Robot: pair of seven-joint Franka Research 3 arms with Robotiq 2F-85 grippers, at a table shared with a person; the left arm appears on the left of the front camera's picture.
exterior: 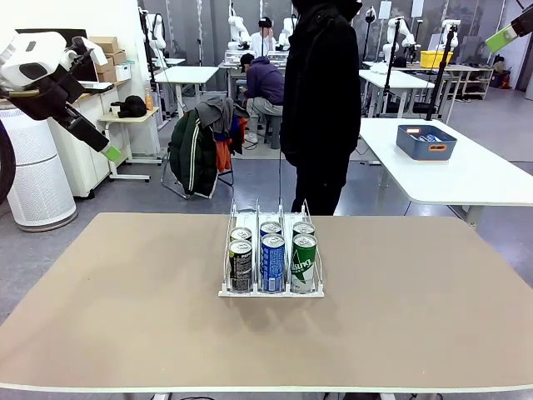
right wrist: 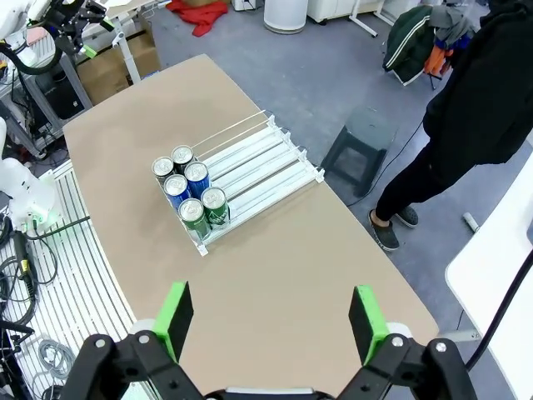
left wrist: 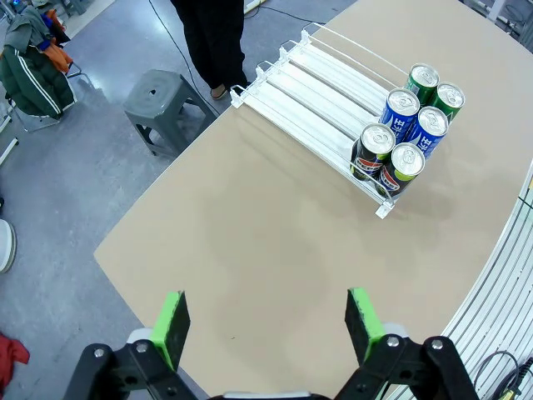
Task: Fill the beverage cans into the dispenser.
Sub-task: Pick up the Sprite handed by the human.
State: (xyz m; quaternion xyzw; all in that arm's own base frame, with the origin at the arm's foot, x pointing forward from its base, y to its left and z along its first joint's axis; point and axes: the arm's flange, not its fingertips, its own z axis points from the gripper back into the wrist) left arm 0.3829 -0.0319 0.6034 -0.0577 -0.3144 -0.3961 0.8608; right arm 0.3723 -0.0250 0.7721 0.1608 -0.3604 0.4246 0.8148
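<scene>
Beverage cans, six of them, stand upright in the dispenser, two deep in each of its three lanes: black-grey on the robot's left, blue in the middle, green on the right. We see them bunched close together at the end of the lanes nearest the robot. From the front the back row is mostly hidden, so we take its colours from the left wrist view, where each looks to match the can ahead of it. The dispenser sits in the middle of the table, and a person in black stands just beyond the far edge. Our left pincer hangs high above the table's left side, its jaws spread wide and gripping nothing. Our right pincer is up high above the right side, jaws fully apart, nothing between them.
</scene>
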